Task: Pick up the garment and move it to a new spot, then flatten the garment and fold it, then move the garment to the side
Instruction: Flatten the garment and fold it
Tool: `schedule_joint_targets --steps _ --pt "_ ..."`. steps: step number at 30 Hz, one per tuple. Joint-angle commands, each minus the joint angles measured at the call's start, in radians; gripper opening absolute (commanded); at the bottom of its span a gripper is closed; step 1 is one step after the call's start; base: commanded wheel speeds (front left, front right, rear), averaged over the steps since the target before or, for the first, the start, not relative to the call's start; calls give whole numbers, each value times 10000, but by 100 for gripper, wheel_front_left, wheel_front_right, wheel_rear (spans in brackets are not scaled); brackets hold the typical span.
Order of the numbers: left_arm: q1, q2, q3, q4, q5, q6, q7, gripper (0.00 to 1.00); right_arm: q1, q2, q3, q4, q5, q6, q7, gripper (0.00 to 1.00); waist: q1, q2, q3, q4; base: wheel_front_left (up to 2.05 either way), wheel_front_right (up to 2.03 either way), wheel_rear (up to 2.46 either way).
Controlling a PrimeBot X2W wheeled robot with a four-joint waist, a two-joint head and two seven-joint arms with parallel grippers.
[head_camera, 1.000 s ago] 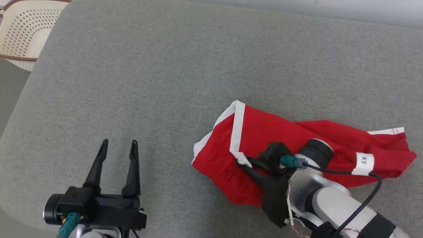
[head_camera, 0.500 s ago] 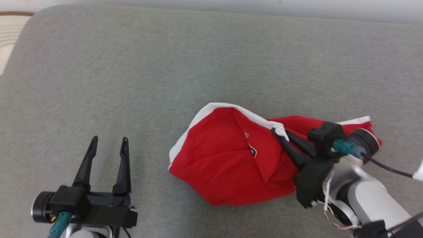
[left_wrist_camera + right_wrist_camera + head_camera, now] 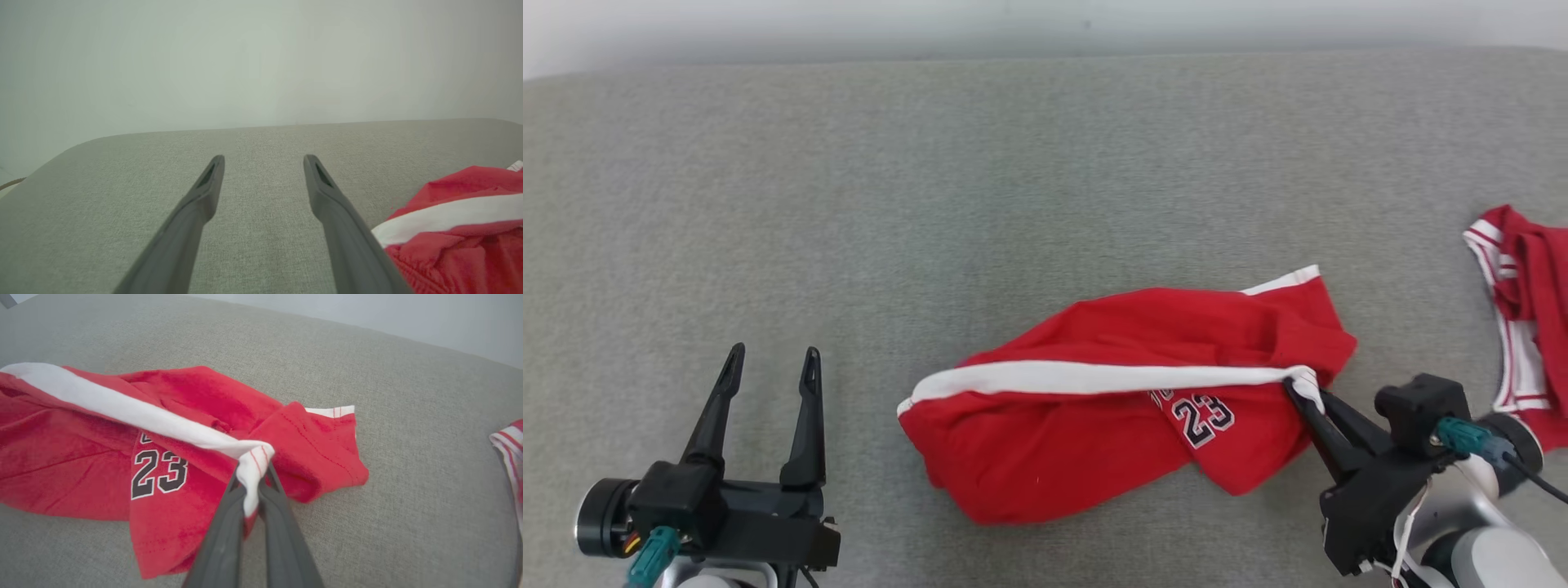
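The garment point(image 3: 1094, 425) is a pair of red shorts with a white side stripe and a black "23"; it lies crumpled on the grey cushion point(image 3: 931, 204). My right gripper point(image 3: 1297, 387) is shut on the end of the white stripe at the garment's right edge. In the right wrist view, the fingers point(image 3: 229, 522) pinch the white hem of the garment point(image 3: 81, 457). My left gripper point(image 3: 768, 367) stands open at the lower left, apart from the cloth. In the left wrist view, my left gripper point(image 3: 263, 159) has nothing between its fingers, and the garment point(image 3: 457, 220) shows at the right.
A second red and white striped piece of clothing point(image 3: 1523, 310) lies at the right edge of the cushion, also seen as striped cloth point(image 3: 508, 453) in the right wrist view. A pale wall point(image 3: 1013, 24) runs behind the cushion's far edge.
My right gripper has pulled the white-striped hem to the right and down, stretching the garment out so the "23" shows. The camera has turned too. The left gripper stays open.
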Motion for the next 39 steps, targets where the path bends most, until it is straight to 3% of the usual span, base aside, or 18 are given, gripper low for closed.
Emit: schedule_joint_targets --steps 1,7,8,9,18,29,39 --pt "124 48 -7 -37 21 21 26 100 135 59 -67 38 21 -11 -51 0 1 -1 -116 -213 0 0 0" --pt "115 104 -92 -134 4 17 146 100 357 502 -285 599 407 -11 -582 0 1 -1 -108 -441 0 0 0" --pt "113 110 -98 -150 2 31 169 100 372 555 -346 734 421 -11 -729 43 1 -1 -105 -469 0 0 0" --pt "117 109 -110 -157 -2 40 195 100 409 572 -362 845 446 -11 -881 100 1 -1 -108 -491 0 0 0" --pt "270 215 -2 -270 -110 163 255 100 1258 1001 -1621 1058 666 -11 -2088 100 1 -1 -234 -699 0 0 0" --pt "713 236 327 -731 -132 749 495 100 1292 2156 -3913 -346 -429 -11 -3018 100 1 -1 -683 -783 0 0 0" --pt "1667 165 325 -1344 -152 1247 926 100 1593 2598 -2973 -865 -1263 -9 -2514 100 1 -1 -1371 -487 0 0 0"
